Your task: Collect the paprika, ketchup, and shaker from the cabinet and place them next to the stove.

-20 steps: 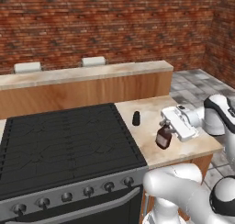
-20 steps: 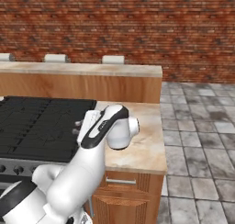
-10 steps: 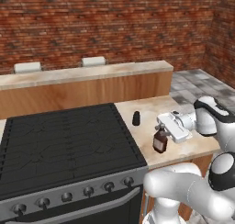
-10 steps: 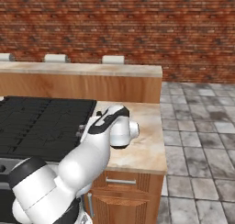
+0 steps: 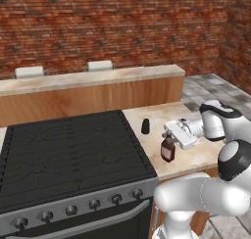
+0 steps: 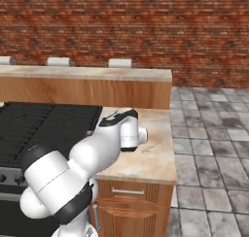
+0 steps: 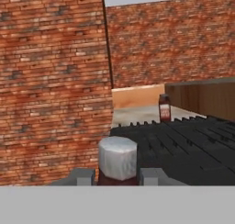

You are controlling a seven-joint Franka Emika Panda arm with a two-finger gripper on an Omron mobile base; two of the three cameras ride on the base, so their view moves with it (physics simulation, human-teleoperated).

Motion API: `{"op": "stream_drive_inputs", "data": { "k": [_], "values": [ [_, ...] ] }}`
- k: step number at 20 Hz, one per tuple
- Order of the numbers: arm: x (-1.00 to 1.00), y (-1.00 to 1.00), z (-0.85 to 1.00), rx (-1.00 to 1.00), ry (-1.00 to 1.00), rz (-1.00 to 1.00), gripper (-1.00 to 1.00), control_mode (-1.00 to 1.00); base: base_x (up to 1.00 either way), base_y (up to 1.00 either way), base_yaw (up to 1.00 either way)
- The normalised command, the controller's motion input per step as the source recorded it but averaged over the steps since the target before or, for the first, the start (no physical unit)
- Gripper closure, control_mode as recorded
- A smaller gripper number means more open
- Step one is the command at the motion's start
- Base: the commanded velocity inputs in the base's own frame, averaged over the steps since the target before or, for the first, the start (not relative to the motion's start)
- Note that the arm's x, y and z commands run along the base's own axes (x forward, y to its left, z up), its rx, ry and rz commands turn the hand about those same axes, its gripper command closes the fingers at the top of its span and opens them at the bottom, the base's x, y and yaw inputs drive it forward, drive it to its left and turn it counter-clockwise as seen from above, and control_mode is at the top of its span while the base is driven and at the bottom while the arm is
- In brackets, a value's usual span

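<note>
The large black range with its grated cooktop point(image 5: 68, 150) fills the left; just beside it runs the pale speckled tabletop point(image 5: 196, 157). On that tabletop the end effector point(image 5: 169, 137) is clamped on the dark reddish-brown narrow-necked ketchup bottle point(image 5: 167, 150), which stands upright, base at or just above the surface. The small black tapered shaker point(image 5: 145, 126) stands near, closer to the stove. Judged risk: letting go before the base rests flat could tip the bottle; withdrawing sideways might knock the shaker.
</note>
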Motion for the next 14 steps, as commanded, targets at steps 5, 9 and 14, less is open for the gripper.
{"op": "stream_drive_inputs", "data": {
  "k": [5, 9, 14],
  "values": [
    [0.27, 0.0, -0.14, 0.0, 0.0, 0.0, 1.0, -1.0, 0.0, 0.0, 0.0],
    [0.15, 0.0, -0.21, -0.02, 0.0, 0.0, 1.0, -1.0, 0.0, 0.0, 0.0],
    [0.16, 0.01, -0.3, -0.04, 0.0, 0.0, 1.0, -1.0, 0.0, 0.0, 0.0]
  ]
}}
